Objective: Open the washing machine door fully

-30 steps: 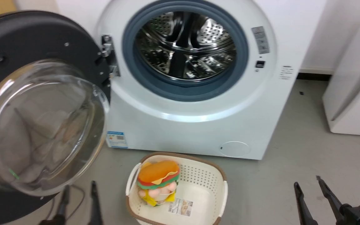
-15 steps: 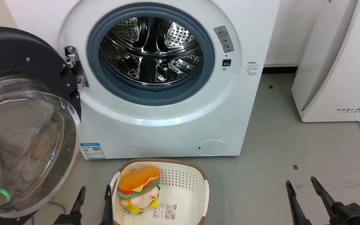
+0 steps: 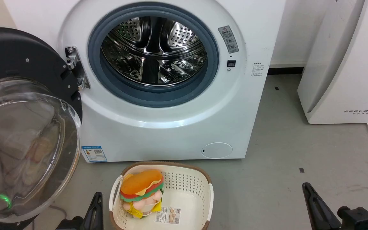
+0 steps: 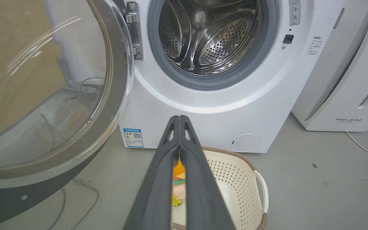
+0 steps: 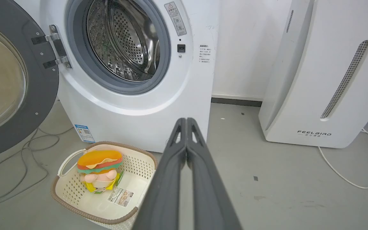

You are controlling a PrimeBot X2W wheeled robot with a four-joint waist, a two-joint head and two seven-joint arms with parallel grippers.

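The washing machine door, a black disc with a bulging clear glass bowl, hangs swung out wide at the left on its hinge. The white washing machine shows its grey gasket and bare steel drum. My left gripper is shut and empty, low beside the basket and right of the door's lower edge. My right gripper is shut and empty over the floor at the lower right. The left wrist view shows shut fingers below the drum and the door to their left. Right wrist fingers are pressed together.
A cream basket holding a burger plush stands on the floor in front of the machine. A white appliance marked FEELBIRD stands at the right with a white cable. Dark cables lie under the door.
Both grippers have gone from open to shut in the last half second and sit slightly lower in view. Earlier the camera shifted rightward; the door stays swung out.
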